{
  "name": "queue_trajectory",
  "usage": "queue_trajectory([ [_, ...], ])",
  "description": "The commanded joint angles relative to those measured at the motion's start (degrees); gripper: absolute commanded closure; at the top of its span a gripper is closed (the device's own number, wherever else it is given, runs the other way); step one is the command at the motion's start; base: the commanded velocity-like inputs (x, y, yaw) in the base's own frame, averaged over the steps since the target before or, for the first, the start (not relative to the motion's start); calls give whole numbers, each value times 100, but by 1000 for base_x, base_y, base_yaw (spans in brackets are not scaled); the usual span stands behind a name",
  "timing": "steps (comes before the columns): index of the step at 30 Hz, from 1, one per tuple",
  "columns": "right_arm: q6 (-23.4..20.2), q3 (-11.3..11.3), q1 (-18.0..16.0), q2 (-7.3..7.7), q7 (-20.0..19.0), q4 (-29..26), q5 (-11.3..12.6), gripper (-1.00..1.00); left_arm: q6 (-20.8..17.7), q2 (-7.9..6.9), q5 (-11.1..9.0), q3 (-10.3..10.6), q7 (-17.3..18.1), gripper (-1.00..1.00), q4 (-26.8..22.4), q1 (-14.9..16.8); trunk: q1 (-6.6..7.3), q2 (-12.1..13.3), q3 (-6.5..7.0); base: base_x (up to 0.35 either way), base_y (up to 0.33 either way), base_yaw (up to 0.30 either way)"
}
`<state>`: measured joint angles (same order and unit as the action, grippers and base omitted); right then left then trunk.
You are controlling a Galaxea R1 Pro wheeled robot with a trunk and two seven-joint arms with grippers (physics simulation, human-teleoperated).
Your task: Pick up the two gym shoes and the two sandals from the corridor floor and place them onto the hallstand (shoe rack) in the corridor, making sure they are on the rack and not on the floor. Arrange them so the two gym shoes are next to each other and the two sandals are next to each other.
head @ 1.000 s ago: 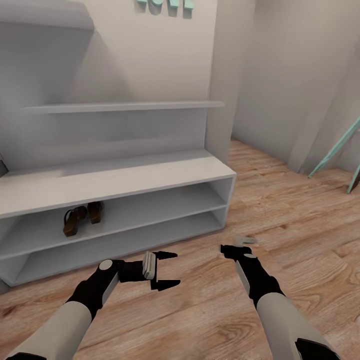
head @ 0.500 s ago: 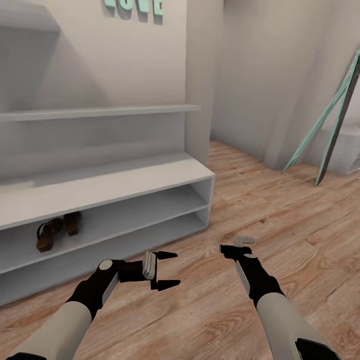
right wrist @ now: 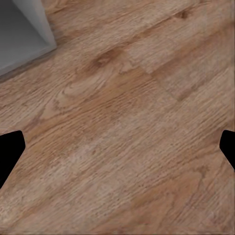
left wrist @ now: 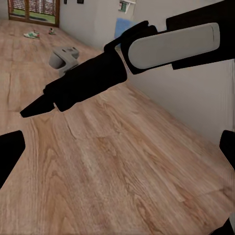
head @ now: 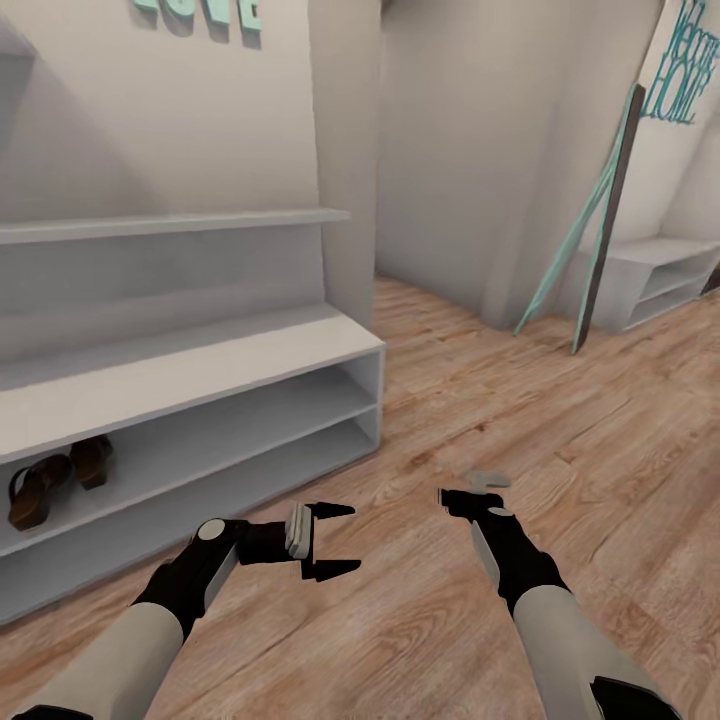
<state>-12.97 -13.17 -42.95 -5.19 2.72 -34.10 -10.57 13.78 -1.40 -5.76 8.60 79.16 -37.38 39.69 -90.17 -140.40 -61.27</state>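
Observation:
Two dark brown sandals [head: 35, 490] stand side by side on the upper open shelf of the pale grey hallstand [head: 200, 370], at the far left of the head view. Over the wood corridor floor [head: 430, 600] in front of it, my left gripper [head: 335, 540] hangs open and empty. My right gripper [head: 468, 490] is beside it, also open with nothing between its fingers. Far down the corridor in the left wrist view lies a small white-and-green gym shoe [left wrist: 32, 35]. A shape next to it is too small to make out.
A wall corner [head: 350, 200] juts out just right of the hallstand. A teal-framed panel [head: 590, 230] leans against the far wall, next to a second low white shelf unit [head: 660, 275]. Teal letters [head: 200, 12] hang above the hallstand.
The camera has swung to the right, so the hallstand and sandals sit further left in the picture and the far shelf unit has come into view. Both arms keep their pose.

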Motion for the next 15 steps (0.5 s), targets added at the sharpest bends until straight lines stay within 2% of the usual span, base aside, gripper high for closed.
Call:
queue_trajectory([
  [1,-30,-28,-3,-8,-9,-8,-60,-100,37,-10,-48,37,-4,-100,2,4,4,-2,-5,-226,-182,-254],
  [6,-30,-28,-3,-8,-9,-15,-60,-100,37,-10,-48,37,-6,-100,2,4,4,-2,-5,-140,-217,-254],
  [15,-30,-28,-3,-8,-9,-17,-60,-100,37,-10,-56,11,-6,-100,2,4,4,-2,-5,-15,-28,-254],
])
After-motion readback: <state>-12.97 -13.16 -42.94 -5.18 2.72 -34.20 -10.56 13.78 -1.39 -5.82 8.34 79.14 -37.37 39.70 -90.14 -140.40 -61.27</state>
